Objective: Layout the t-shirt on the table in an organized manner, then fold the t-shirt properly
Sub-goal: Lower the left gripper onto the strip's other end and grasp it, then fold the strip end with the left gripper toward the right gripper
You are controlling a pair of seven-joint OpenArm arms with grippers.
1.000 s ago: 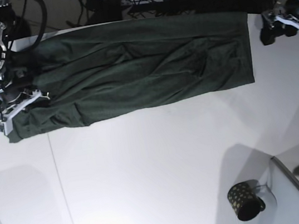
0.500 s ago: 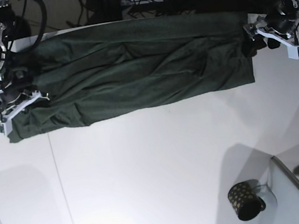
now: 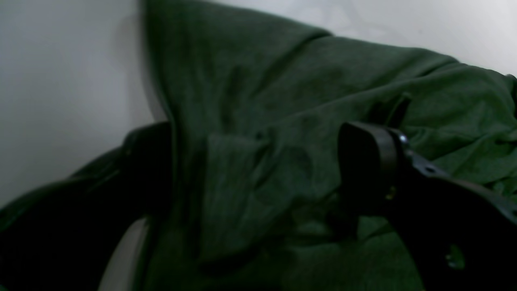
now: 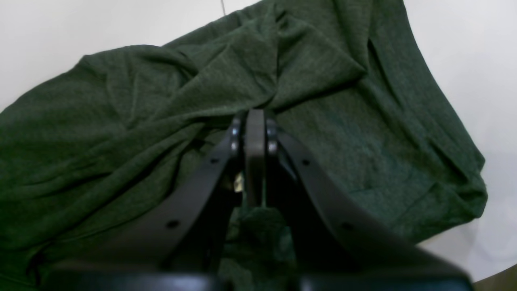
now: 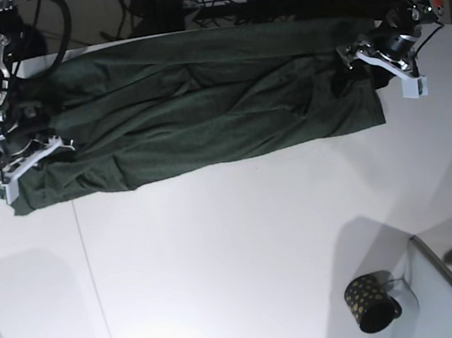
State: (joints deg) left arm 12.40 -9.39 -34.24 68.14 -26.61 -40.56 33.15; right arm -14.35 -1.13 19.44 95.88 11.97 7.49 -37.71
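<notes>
Base view, plain unprinted t-shirt (image 5: 199, 105), table (image 5: 246, 242)

Through my left wrist camera, the dark green t-shirt (image 3: 307, 121) fills most of what I see, rumpled into long soft folds that run up and to the right. Pale counter (image 3: 60, 89) shows along the left side and across the top right. My left end effector (image 3: 258, 190) sits low in view with its dark fingers (image 3: 367, 165) spread wide, a bunched ridge of fabric lying between them.
</notes>
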